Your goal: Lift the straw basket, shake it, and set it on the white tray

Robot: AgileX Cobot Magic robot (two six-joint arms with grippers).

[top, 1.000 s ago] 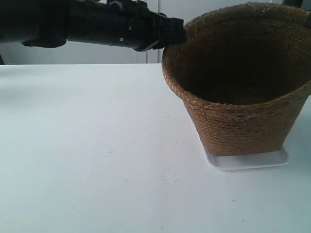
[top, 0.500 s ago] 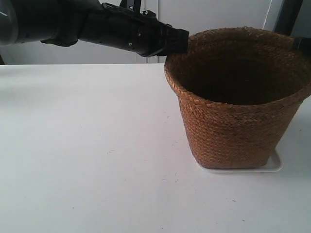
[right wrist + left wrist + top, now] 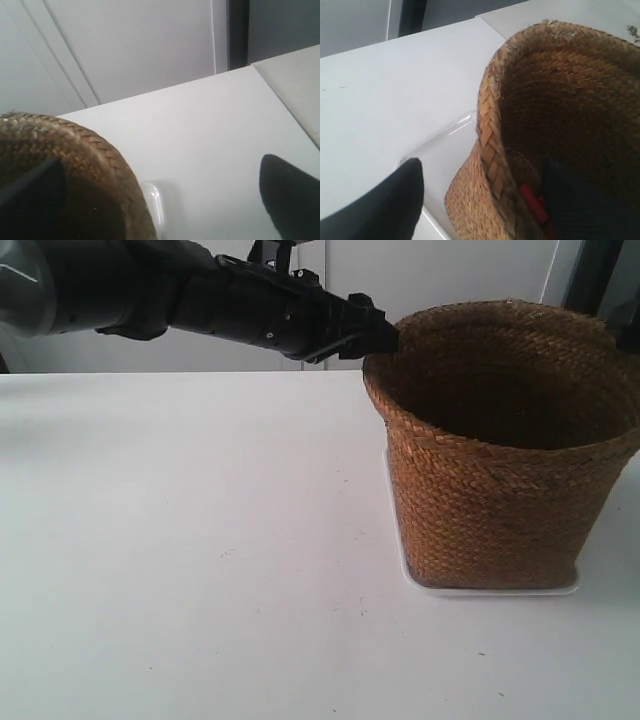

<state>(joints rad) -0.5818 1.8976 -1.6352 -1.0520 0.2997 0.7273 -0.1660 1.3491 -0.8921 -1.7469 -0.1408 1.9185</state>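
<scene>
The straw basket [image 3: 500,490] stands upright on the white tray [image 3: 480,591] at the exterior view's right. The gripper [image 3: 385,335] of the arm at the exterior view's left is at the basket's far-left rim. In the left wrist view my left gripper [image 3: 482,172] is open astride the braided rim of the basket [image 3: 560,90], one finger [image 3: 395,200] outside and apart from the wall, the other inside. My right gripper [image 3: 160,165] is open too, one finger inside the basket [image 3: 85,150] and one [image 3: 290,200] well outside.
White tabletop [image 3: 180,540] stretches to the left of and in front of the basket. The tray edge [image 3: 445,145] shows beside the basket's base, and again as a glossy tray corner [image 3: 152,200]. A pale wall with dark posts is behind.
The basket came down from a raised, tilted pose, straightened, and now rests flat on the tray. The arm at the exterior view's left followed its rim rightward.
</scene>
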